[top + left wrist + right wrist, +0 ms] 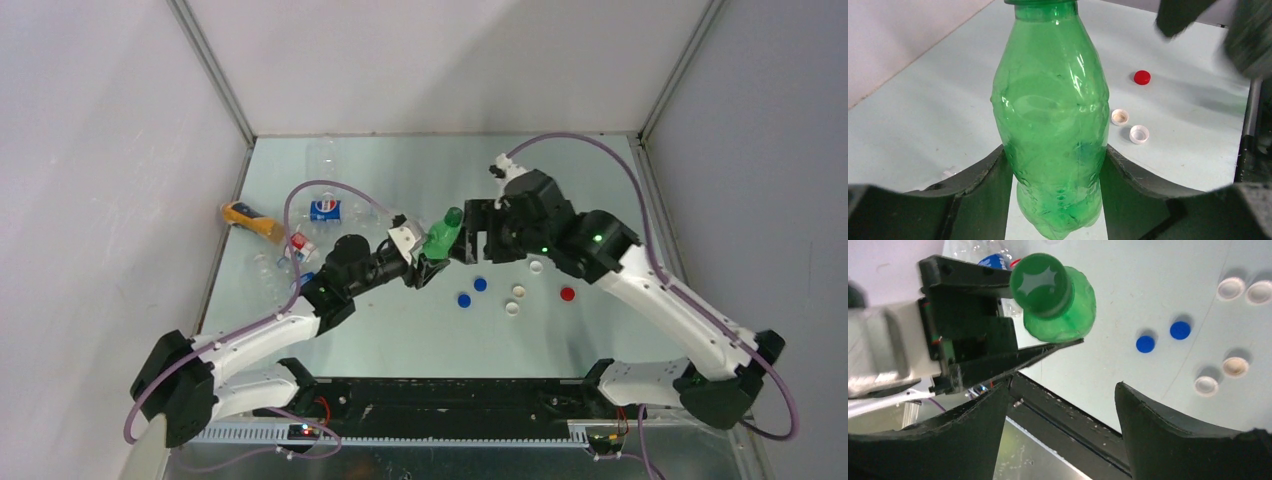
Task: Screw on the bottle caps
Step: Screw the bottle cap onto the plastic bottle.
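My left gripper (422, 264) is shut on the lower body of a green bottle (440, 238), holding it tilted above the table; its fingers (983, 175) press both sides of the bottle (1053, 110). A green cap (453, 214) sits on the bottle's neck and shows end-on in the right wrist view (1040, 285). My right gripper (478, 240) is open and empty just beyond the cap, its jaws (1063, 390) spread wide and not touching it. Loose caps lie below: two blue (480, 284), a red one (567, 294), a cream one (518, 291) and white ones (512, 308).
Other bottles lie at the left: an orange-yellow one (250, 220), a clear one with a blue label (325, 209), one with a red-blue label (298, 245), and a clear one at the back (325, 160). White walls enclose the table.
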Action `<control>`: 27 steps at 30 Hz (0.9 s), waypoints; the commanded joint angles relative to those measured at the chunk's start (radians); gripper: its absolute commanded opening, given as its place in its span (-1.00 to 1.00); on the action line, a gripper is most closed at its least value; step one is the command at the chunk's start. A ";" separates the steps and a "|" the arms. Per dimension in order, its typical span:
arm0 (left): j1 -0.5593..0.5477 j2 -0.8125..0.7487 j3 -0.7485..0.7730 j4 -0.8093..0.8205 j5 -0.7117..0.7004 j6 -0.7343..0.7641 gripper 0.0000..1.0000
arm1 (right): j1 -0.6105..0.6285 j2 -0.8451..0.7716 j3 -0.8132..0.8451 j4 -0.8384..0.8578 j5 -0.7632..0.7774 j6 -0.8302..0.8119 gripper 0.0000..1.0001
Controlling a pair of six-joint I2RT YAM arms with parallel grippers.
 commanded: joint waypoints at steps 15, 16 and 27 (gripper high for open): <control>0.048 -0.011 0.142 -0.116 0.323 -0.002 -1.00 | -0.301 -0.272 0.004 0.108 -0.637 -0.875 0.53; 0.048 -0.013 0.147 -0.126 0.345 0.002 -1.00 | -0.302 -0.276 0.004 0.105 -0.660 -0.929 0.53; 0.046 -0.060 0.199 -0.327 0.484 0.106 -1.00 | -0.278 -0.194 0.127 -0.095 -0.801 -1.258 0.41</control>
